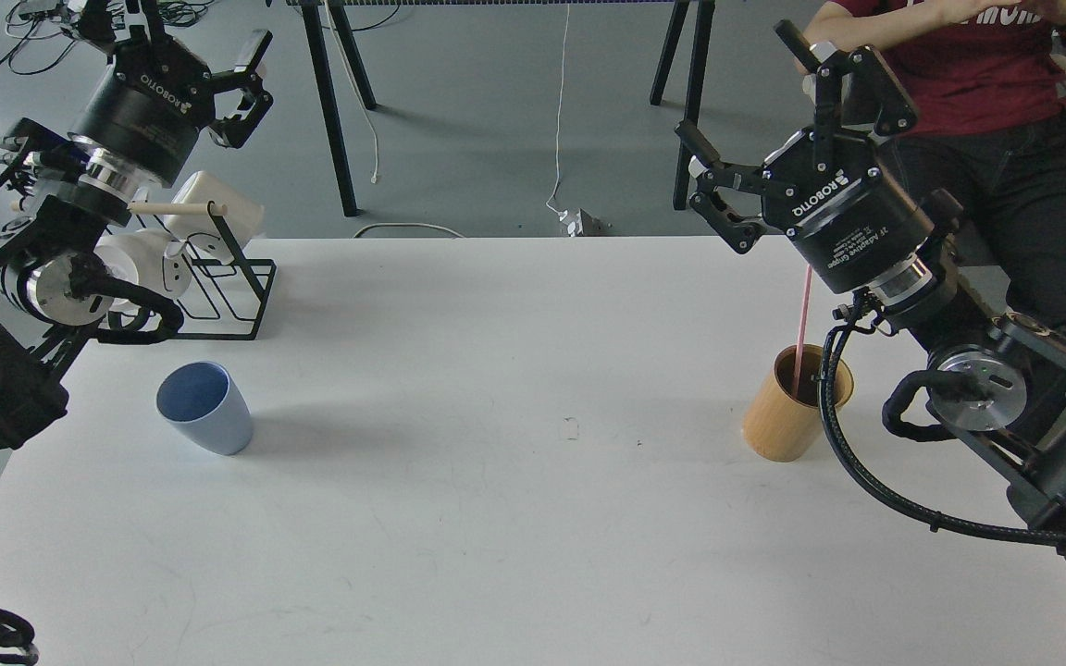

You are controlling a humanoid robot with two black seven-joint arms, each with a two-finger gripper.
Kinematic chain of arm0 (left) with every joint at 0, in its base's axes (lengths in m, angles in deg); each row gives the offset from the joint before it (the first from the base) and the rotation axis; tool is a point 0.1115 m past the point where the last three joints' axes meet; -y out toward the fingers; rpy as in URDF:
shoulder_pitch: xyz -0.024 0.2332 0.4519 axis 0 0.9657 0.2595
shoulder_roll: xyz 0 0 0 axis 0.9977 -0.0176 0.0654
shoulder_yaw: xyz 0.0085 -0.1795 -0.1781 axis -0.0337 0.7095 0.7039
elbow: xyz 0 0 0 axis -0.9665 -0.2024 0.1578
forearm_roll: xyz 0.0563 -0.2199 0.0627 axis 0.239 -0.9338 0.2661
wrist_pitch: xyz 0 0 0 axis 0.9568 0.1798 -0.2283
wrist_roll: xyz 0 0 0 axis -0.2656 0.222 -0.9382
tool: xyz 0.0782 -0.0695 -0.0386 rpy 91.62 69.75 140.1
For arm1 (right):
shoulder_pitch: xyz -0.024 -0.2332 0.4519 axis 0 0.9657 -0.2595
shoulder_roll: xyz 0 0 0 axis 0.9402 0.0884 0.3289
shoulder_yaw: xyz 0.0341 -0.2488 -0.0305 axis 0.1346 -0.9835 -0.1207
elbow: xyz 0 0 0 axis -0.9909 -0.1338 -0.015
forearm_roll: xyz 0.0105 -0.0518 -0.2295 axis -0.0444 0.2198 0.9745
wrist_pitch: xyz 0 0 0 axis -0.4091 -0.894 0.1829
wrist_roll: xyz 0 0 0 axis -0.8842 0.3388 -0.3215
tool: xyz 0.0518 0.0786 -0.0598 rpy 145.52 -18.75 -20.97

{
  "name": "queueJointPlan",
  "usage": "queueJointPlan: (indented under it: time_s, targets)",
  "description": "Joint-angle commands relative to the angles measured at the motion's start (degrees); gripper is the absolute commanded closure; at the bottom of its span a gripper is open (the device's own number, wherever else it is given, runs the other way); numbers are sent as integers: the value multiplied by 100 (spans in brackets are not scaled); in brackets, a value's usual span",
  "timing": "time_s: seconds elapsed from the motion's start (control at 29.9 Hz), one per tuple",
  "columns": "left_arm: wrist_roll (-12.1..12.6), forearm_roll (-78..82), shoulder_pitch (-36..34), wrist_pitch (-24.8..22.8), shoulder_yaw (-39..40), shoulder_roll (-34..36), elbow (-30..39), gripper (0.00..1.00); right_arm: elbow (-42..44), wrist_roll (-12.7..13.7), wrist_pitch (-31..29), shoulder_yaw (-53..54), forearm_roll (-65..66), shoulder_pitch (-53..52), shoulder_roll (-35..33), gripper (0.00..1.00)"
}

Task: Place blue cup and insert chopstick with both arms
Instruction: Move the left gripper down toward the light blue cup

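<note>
The blue cup (204,407) stands upright on the white table (496,518) at the left, mouth open and empty. The pink chopstick (803,319) stands nearly upright in a tan wooden cylinder holder (794,416) at the right. My left gripper (172,37) is open and empty, raised high above the table's back left, far above and behind the cup. My right gripper (746,97) is open and empty, raised above and behind the holder, its body hiding the chopstick's top.
A black wire rack (218,277) with a pale wooden rod and white mugs (209,208) stands at the back left. A person in a red shirt (986,83) sits behind the right arm. Black trestle legs (339,102) stand beyond the table.
</note>
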Motion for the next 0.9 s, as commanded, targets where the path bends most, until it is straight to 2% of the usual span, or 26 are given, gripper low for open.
queueJointPlan:
  time_s: [0.0, 0.13, 0.3, 0.37, 0.47, 0.57, 0.77, 0.87]
  targets:
    - [0, -164, -26, 0, 421, 5, -11, 1, -17, 0, 0, 188, 4, 33, -57, 5]
    - [0, -112, 61, 0, 555, 302, 15, 1, -17, 0, 0, 364, 4, 51, -93, 5]
    - [0, 10, 88, 0, -287, 1541, 252, 1, 0, 0, 0, 504, 4, 51, -303, 5]
    - [0, 465, 27, 0, -342, 2085, 445, 0, 18, 0, -9, 575, 4, 60, -365, 5]
    - [0, 1615, -70, 0, -342, 2693, 735, 1, 44, 0, 0, 628, 4, 60, -444, 5]
    - [0, 3231, -228, 0, -342, 2993, 990, 1, 44, 0, 0, 645, 4, 77, -488, 4]
    - [0, 6835, -194, 0, -438, 3011, 1368, 1, 44, 0, 0, 645, 4, 165, -576, 5]
    - [0, 8181, -141, 0, -797, 3003, 1474, 1, 44, 0, 0, 654, 4, 209, -655, 5]
